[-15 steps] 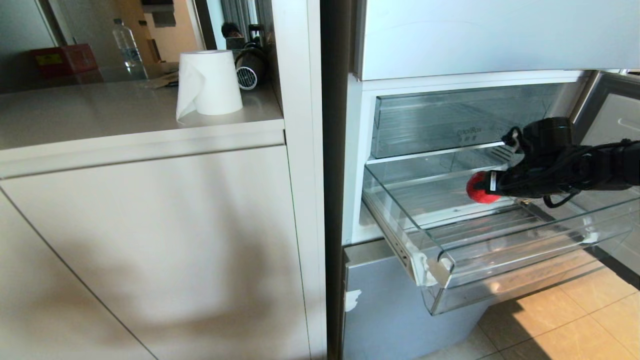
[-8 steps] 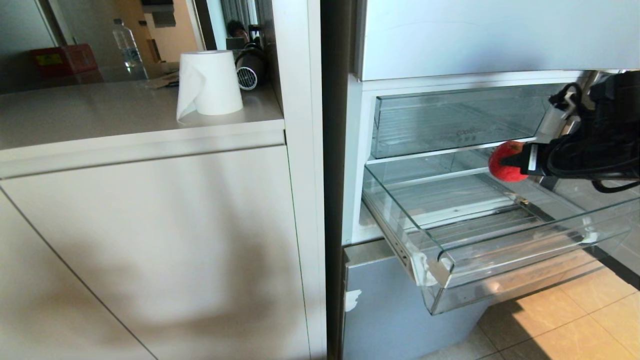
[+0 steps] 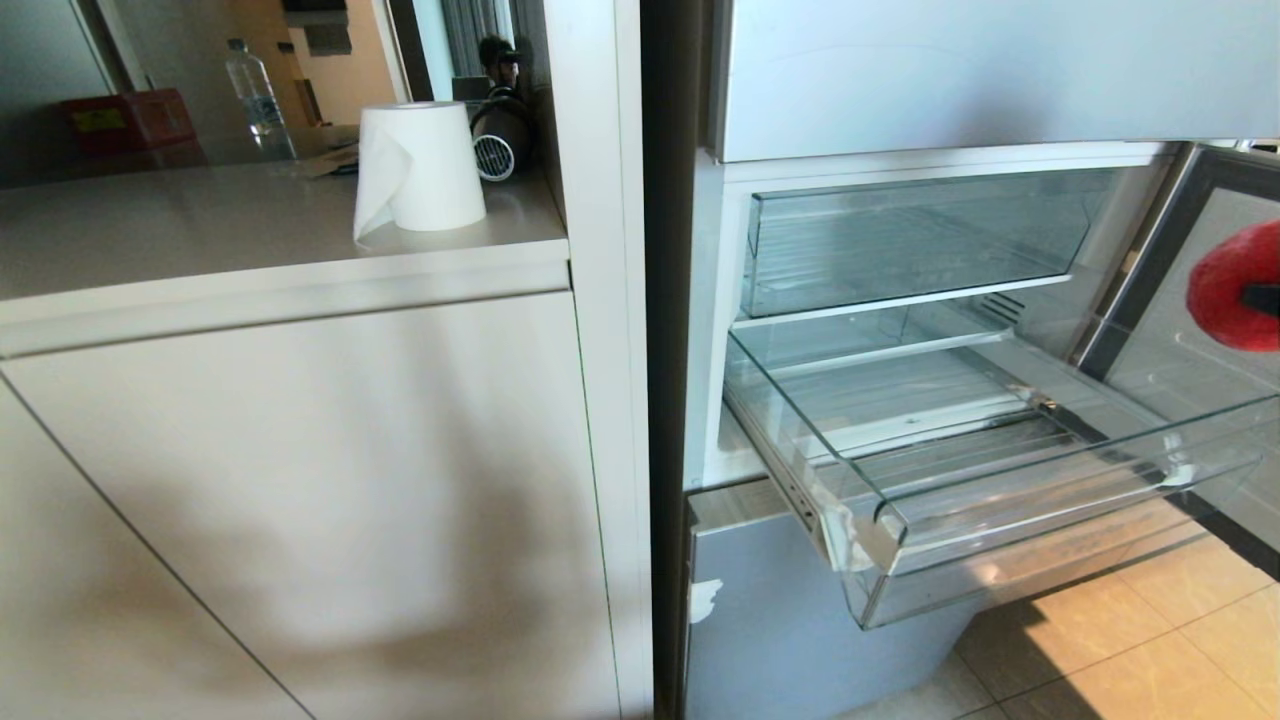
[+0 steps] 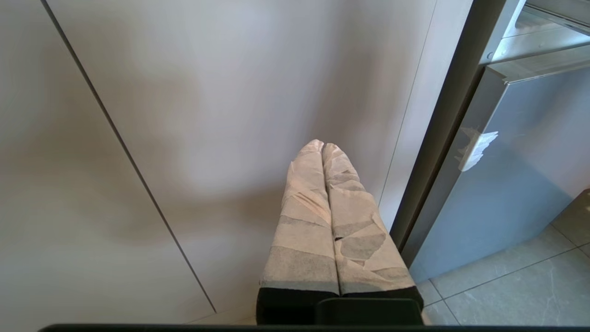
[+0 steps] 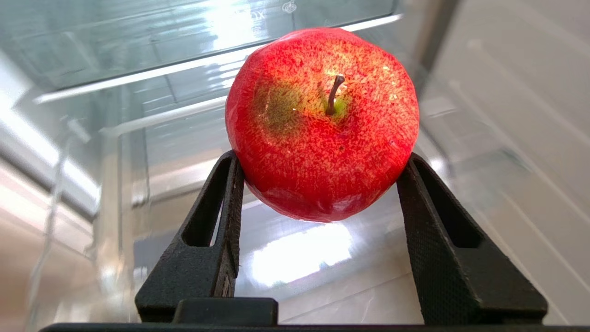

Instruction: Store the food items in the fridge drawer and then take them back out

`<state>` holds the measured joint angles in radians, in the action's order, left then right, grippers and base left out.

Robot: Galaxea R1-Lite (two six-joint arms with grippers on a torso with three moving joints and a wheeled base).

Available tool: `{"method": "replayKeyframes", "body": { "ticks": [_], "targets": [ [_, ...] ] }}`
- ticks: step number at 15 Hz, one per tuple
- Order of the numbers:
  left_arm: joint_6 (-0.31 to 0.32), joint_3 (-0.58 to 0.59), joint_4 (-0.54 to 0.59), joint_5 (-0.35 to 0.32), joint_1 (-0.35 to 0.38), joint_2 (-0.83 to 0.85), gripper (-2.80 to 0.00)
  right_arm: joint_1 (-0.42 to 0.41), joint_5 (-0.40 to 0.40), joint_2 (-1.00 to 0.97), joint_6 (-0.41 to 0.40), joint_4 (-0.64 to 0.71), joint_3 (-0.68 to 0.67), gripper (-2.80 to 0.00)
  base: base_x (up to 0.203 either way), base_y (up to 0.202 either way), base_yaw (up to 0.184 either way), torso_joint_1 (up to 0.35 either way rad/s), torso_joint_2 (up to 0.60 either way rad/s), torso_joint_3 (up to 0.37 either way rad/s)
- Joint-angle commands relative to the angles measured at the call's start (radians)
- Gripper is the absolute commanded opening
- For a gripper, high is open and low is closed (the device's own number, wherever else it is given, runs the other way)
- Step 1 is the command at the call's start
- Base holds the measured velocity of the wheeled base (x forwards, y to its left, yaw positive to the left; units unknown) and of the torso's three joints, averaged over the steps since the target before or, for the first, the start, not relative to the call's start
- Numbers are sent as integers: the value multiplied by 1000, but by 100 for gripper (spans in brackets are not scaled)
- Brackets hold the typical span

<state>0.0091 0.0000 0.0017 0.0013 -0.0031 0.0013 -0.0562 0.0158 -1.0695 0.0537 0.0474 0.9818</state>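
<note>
My right gripper (image 5: 322, 170) has its two black fingers (image 5: 221, 216) about half apart, pressed on both sides of a round red toy apple (image 5: 322, 124) with yellow speckles and a thin brown stem. The apple is up in the air at the right edge of my head view (image 3: 1240, 285), beside the open fridge and above the far right end of the drawer.

The wide, shallow, clear plastic fridge drawer (image 3: 1000, 470) is pulled out. It has a ribbed floor and a scrap of white tape (image 3: 855, 545) on its front corner. I see no food in it. Above it sits another clear drawer (image 3: 900, 240), pushed in.

My left gripper (image 4: 329, 216) hangs low by a plain pale cabinet door (image 4: 207, 115). Its taped fingers are pressed together, holding nothing.

To the left of the fridge is a pale counter (image 3: 200, 220) with a white paper roll (image 3: 420, 165) standing on it. A clear water bottle (image 3: 250, 90) stands farther back. The floor has light tan tiles (image 3: 1150, 640).
</note>
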Motion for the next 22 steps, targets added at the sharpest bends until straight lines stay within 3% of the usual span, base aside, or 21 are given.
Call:
{"method": "replayKeyframes", "body": {
  "ticks": [1, 5, 9, 11, 15, 19, 22],
  "targets": [
    [0, 0, 0, 0, -1, 0, -280, -4, 0, 283, -15, 0, -123, -280, 0, 0, 0, 0, 0, 0],
    [0, 0, 0, 0, 0, 0, -280, -5, -1, 651, -94, 14, -480, -280, 0, 0, 0, 0, 0, 0],
    [0, 0, 0, 0, 0, 0, -280, -5, -67, 767, -149, 6, -847, -280, 0, 0, 0, 0, 0, 0],
    [-1, 0, 0, 0, 0, 0, -280, -6, -99, 789, -178, -107, -972, -280, 0, 0, 0, 0, 0, 0],
    [-1, 0, 0, 0, 0, 0, -280, 84, -95, 865, -184, -113, -982, -280, 0, 0, 0, 0, 0, 0],
    [-1, -1, -1, 0, 0, 0, -280, 69, -83, 1060, -189, -54, -982, -280, 0, 0, 0, 0, 0, 0],
    [-6, 0, -2, 0, 0, 0, -280, 64, -77, 1069, -179, -43, -983, -280, 0, 0, 0, 0, 0, 0]
  ]
}}
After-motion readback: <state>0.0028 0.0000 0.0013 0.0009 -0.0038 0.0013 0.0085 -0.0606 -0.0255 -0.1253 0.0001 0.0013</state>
